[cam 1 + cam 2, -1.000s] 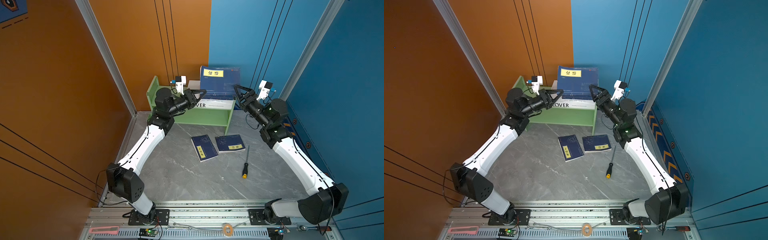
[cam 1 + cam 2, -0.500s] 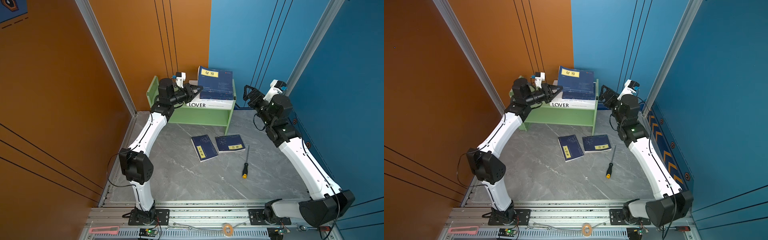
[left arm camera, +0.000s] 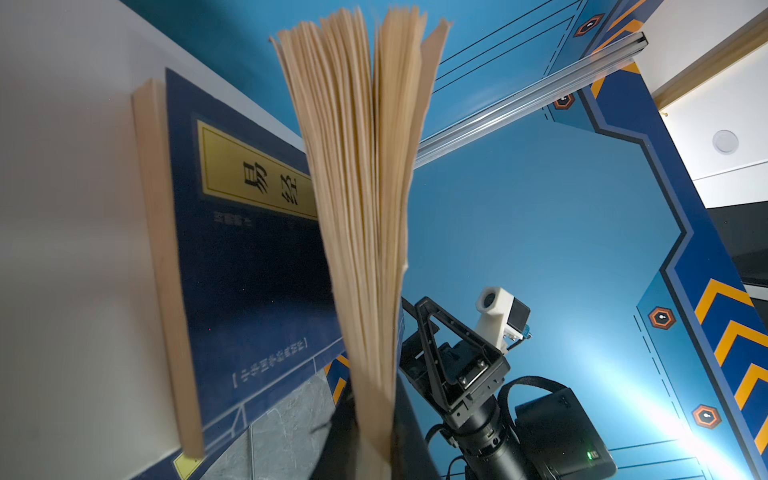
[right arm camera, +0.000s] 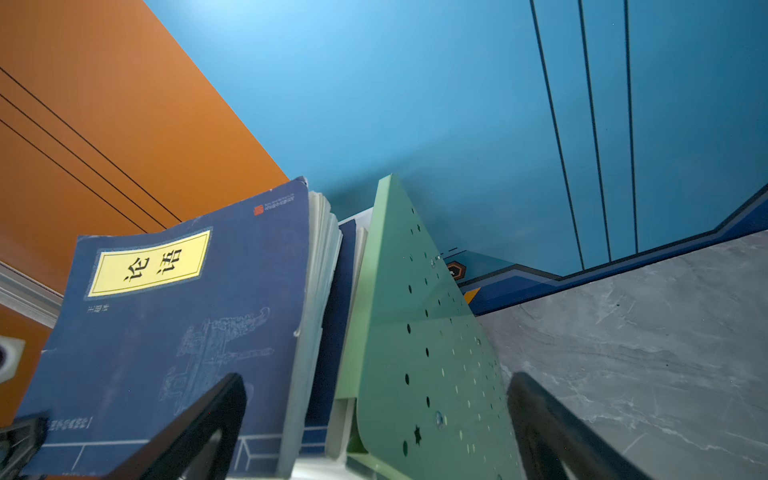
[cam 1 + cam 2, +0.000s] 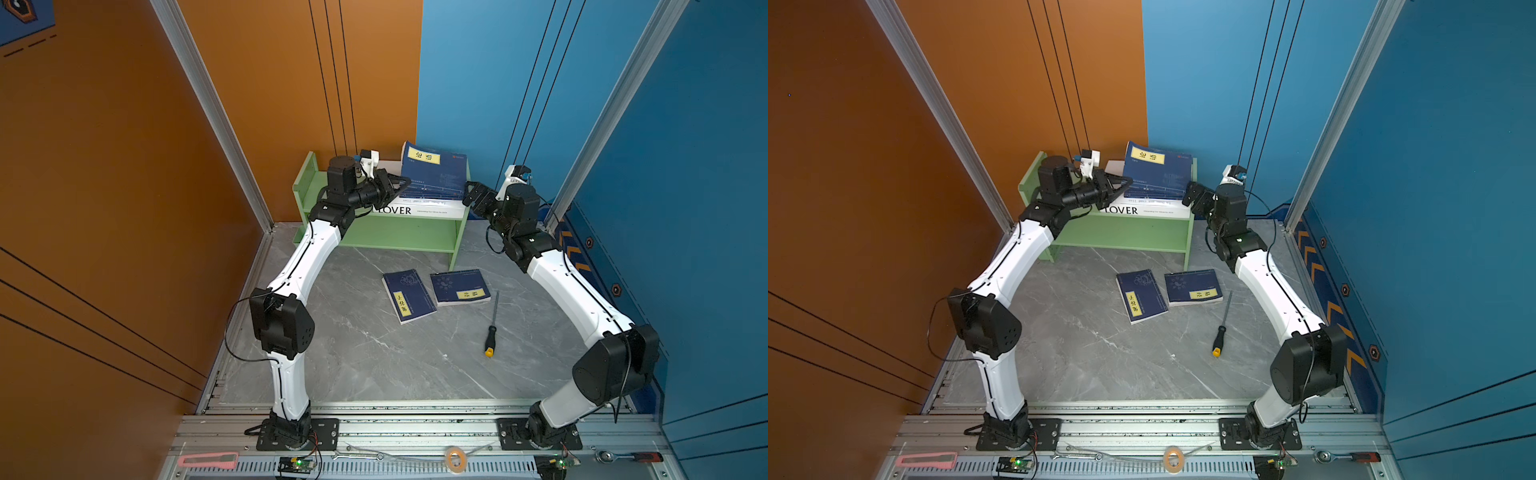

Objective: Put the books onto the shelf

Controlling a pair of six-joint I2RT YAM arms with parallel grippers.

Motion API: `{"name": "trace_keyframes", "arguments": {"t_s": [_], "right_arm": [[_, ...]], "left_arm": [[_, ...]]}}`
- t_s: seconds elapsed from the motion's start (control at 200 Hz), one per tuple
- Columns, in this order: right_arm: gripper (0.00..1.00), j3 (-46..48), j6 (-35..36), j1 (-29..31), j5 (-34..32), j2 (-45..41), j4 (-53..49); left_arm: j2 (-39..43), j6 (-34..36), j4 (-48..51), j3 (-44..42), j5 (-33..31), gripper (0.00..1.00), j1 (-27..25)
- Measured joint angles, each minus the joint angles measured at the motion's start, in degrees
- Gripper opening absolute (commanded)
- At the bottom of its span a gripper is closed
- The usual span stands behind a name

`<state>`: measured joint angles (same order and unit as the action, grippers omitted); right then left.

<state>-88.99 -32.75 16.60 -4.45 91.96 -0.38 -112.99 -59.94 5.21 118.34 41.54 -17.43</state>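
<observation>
A blue book with a yellow label [image 5: 434,174] [image 4: 166,316] stands tilted on top of the green shelf [image 5: 399,235], above a flat white book [image 5: 419,210]. My left gripper [image 5: 397,187] [image 3: 374,436] is shut on that blue book's fanned pages [image 3: 365,208] at its left edge. A second blue book [image 3: 249,249] stands just behind it. My right gripper [image 5: 473,195] [image 4: 376,386] is open, off the book, with the shelf's perforated end panel [image 4: 419,332] between its fingers. Two more blue books [image 5: 407,295] [image 5: 459,286] lie flat on the grey floor.
A screwdriver with a yellow-tipped handle [image 5: 491,328] lies on the floor right of the two books. The shelf stands in the back corner against orange and blue walls. Tools and a tape roll [image 5: 455,459] rest on the front rail.
My right gripper opened, let go of the upright blue book and drew back to the right of the shelf. The left arm shifted but kept its grip; the book now leans.
</observation>
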Motion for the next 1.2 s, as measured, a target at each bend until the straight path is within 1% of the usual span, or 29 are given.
{"name": "trace_keyframes", "arguments": {"t_s": [0.24, 0.371, 0.586, 1.202], "right_arm": [[1.00, -2.1, 0.0, 0.0, 1.1, 0.1, 1.5], [1.00, -2.8, 0.0, 0.0, 1.5, 0.4, 2.1], [1.00, -2.8, 0.0, 0.0, 1.8, 1.5, 2.1], [1.00, -3.7, -0.6, 0.0, 2.7, 4.4, 2.4]], "left_arm": [[-0.2, 1.0, 3.7, 1.0, -2.0, 0.00, -1.0], [-0.2, 0.8, 3.8, 1.0, -2.9, 0.00, -1.0], [-0.2, -1.6, 2.1, 0.6, -4.0, 0.00, -0.9], [-0.8, -1.5, 2.4, 0.6, -3.8, 0.00, -0.9]]}}
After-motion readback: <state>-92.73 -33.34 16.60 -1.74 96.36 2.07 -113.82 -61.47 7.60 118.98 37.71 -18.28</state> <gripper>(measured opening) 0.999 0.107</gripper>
